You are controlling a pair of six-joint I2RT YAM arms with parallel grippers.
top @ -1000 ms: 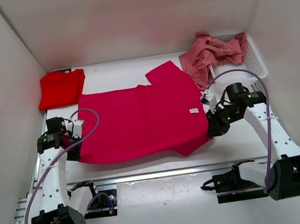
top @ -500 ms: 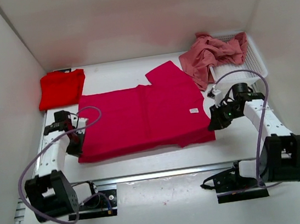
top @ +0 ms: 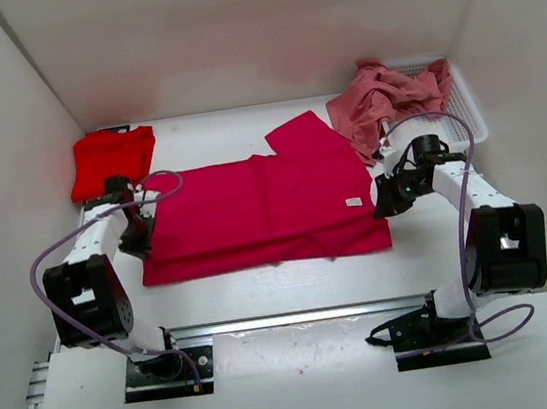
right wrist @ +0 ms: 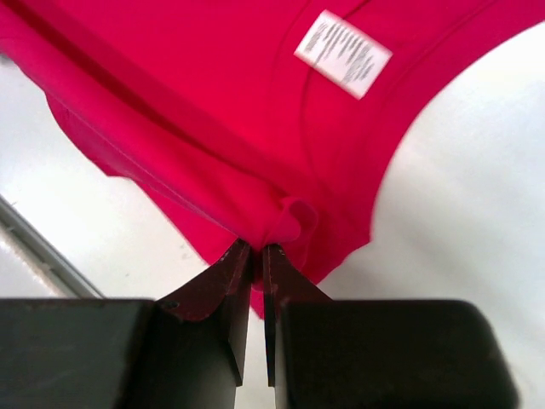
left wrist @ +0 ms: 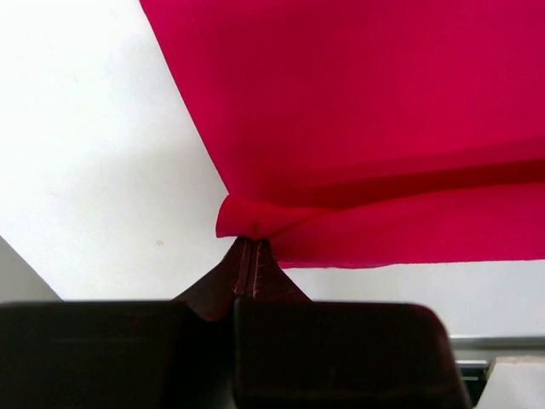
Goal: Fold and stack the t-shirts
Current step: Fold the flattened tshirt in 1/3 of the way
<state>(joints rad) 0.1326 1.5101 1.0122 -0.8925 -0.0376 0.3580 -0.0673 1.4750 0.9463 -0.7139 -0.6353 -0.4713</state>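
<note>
A crimson-magenta t-shirt [top: 265, 216] lies spread across the middle of the table, its near part doubled over. My left gripper [top: 143, 237] is shut on its left edge, where the cloth bunches at the fingertips [left wrist: 249, 239]. At the shirt's right edge my right gripper [top: 384, 202] is shut on a fold of the cloth [right wrist: 294, 217], close to a white label [right wrist: 343, 53]. A bright red t-shirt [top: 111, 160] lies folded at the back left. The salmon pink t-shirt [top: 386, 99] lies crumpled at the back right, partly on the basket.
A white mesh basket [top: 457, 105] stands at the back right under the pink shirt. White walls close in the table on the left, back and right. A metal rail [top: 298, 317] runs along the near edge, with both arm bases on it.
Both grippers have carried the magenta shirt's near edge away from the rail toward the back, laying it over the shirt, which now lies flatter. Both arms have stretched farther out.
</note>
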